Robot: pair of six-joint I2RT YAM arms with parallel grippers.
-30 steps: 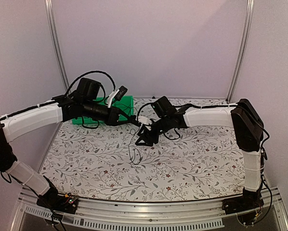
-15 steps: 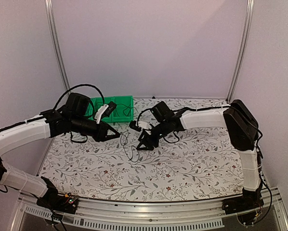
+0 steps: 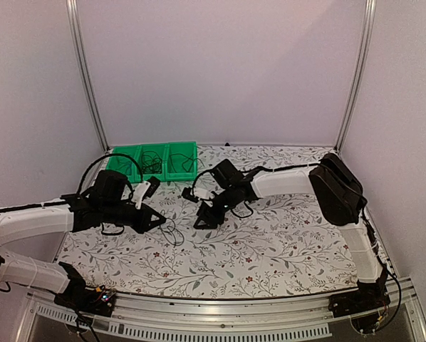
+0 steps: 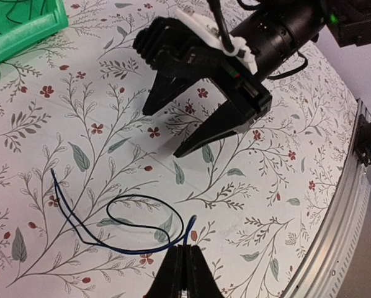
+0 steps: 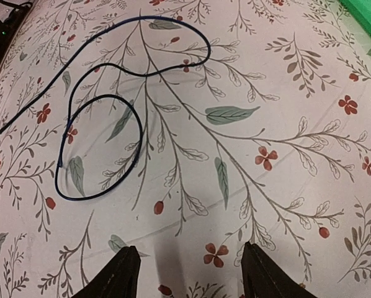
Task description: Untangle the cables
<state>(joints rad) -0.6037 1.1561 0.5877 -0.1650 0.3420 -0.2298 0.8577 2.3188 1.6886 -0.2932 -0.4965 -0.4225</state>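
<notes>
The left gripper [image 4: 182, 251] pinches the cable [image 4: 136, 197] at its tips. The right gripper [image 5: 188, 248], spread empty, should grasp it just ahead, then pull slowly.

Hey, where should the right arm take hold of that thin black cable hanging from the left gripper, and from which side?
Take the cable on its single-strand outer arc, away from where the small loop overlaps itself. It hangs from the left gripper's tips, so the open right gripper should probably come in from the right, jaws straddling the wire crosswise.
</notes>
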